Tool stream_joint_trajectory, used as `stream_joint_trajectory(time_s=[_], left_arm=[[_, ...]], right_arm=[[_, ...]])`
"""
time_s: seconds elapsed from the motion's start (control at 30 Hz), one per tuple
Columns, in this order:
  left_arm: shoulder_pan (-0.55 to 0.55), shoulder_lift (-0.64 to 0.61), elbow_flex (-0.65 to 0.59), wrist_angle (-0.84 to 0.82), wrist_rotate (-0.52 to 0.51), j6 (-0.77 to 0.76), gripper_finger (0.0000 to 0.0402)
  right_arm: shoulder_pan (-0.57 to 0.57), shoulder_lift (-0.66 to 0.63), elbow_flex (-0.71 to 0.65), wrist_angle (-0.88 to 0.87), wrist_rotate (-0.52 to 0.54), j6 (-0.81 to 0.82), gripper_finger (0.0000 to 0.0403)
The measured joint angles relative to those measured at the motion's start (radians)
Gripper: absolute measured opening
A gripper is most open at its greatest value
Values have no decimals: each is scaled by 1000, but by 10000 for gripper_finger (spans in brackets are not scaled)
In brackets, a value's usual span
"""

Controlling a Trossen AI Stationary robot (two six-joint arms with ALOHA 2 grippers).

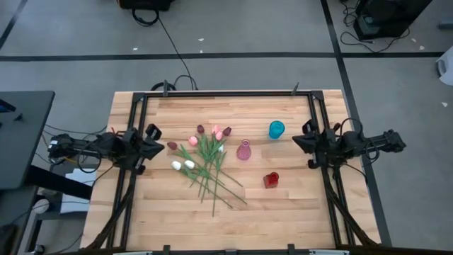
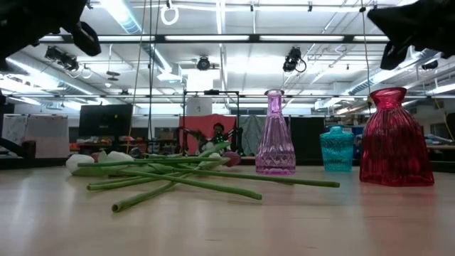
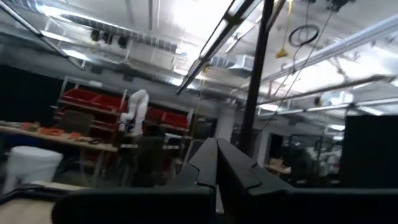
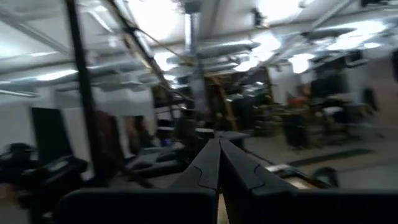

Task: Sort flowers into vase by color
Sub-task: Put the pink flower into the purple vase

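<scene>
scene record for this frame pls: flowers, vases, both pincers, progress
flowers: artificial tulips with white, pink and maroon heads, heaped mid-table
vases: pink glass vase, teal glass vase, red glass vase, all right of the heap, none holding stems
left pincer: shut, raised at left edge
right pincer: shut, raised at right edge
progress: no flower sorted

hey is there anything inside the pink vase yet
No. The pink vase is clear glass and shows no stem, and its mouth is bare. The flowers all lie on the table beside it.
</scene>
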Motion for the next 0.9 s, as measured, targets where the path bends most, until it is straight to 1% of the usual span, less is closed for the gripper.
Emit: stream_joint_trajectory(time_s=[0.1,0.2,0.27,0.33,0.47,0.57,0.77,0.9], left_arm=[[-1,1,0,-3,-53,26,11],[0,2,0,-7,-149,117,11],[0,9,0,-24,-214,161,11],[0,24,0,-38,-254,185,11],[-1,78,0,-51,-237,186,11],[-4,128,0,-51,-220,174,11],[-4,198,0,4,-221,164,11],[-4,208,0,17,-224,189,16]], right_arm=[[-10,51,1,-17,70,8,11],[-32,131,35,-66,105,33,10],[-47,197,69,-89,95,57,12],[-55,266,109,-113,49,68,18],[-57,438,202,-123,-4,93,31],[-52,580,300,-154,-9,82,40],[-50,883,548,-194,7,21,60],[-53,1075,730,-276,-9,23,79]])
